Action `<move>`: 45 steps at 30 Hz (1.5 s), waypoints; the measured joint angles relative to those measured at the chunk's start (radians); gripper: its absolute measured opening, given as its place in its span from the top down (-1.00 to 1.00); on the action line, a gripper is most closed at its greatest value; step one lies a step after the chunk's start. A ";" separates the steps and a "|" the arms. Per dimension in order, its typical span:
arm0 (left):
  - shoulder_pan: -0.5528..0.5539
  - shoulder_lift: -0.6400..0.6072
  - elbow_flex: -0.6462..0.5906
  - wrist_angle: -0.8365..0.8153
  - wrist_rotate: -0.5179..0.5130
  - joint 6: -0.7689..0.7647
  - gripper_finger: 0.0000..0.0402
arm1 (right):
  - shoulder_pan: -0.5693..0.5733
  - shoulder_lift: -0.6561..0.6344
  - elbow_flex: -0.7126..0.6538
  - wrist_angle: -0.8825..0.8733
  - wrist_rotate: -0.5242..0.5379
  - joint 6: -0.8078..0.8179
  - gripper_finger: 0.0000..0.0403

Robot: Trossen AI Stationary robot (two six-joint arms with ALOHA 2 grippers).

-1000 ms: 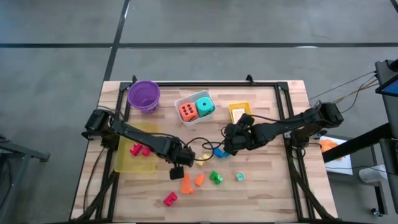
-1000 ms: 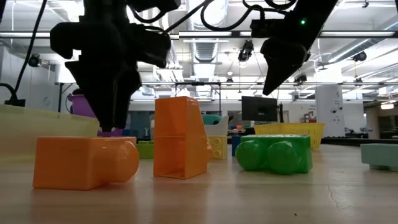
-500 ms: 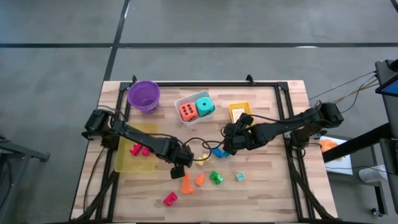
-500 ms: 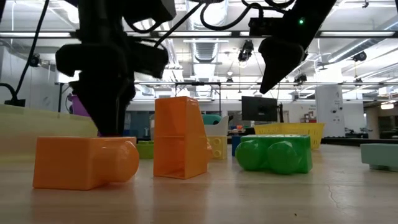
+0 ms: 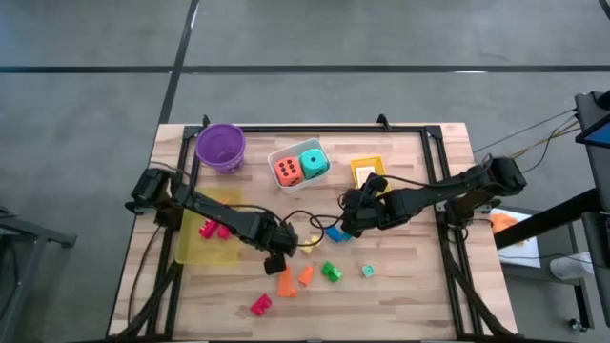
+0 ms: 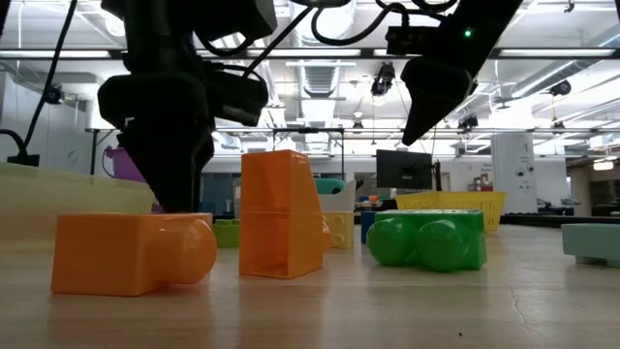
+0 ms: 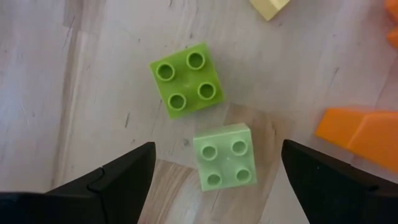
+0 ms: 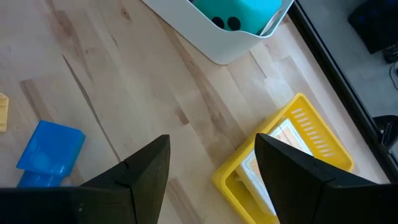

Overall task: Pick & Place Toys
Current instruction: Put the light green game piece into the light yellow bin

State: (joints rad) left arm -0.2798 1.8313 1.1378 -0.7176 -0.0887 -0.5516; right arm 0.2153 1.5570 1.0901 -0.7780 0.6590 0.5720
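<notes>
**Both arms low over the toy scatter**

From above, the left gripper [image 5: 274, 263] hovered at the table's [image 5: 419, 295] middle, just beside an orange block [image 5: 284, 281]; the right gripper [image 5: 351, 221] hung near a blue block [image 5: 335, 232].

At table level, the orange block [image 6: 131, 254] lay beside a green block [image 6: 426, 240].

On the left wrist, jaws spread wide, empty, over two green bricks [image 7: 186, 79].

On the right wrist, jaws partly open, holding nothing, the teal die [image 8: 239, 11] sitting in the white tray [image 8: 205, 40].
</notes>
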 joint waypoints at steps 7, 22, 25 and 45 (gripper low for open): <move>0.001 0.039 0.000 0.002 0.003 0.000 -0.74 | 0.000 0.000 0.000 0.003 0.000 0.000 -0.16; 0.002 0.064 0.002 0.007 0.032 0.038 0.12 | 0.000 0.000 0.000 0.006 0.001 0.000 -0.16; 0.007 0.062 0.002 0.003 0.044 0.038 0.38 | 0.000 0.000 0.000 0.007 0.001 -0.003 -0.16; 0.015 -0.019 0.051 -0.188 0.071 0.053 0.38 | 0.000 0.000 0.000 0.007 0.008 -0.008 -0.16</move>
State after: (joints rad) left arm -0.2648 1.8121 1.1884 -0.9055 -0.0174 -0.4991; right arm 0.2157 1.5570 1.0901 -0.7708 0.6665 0.5640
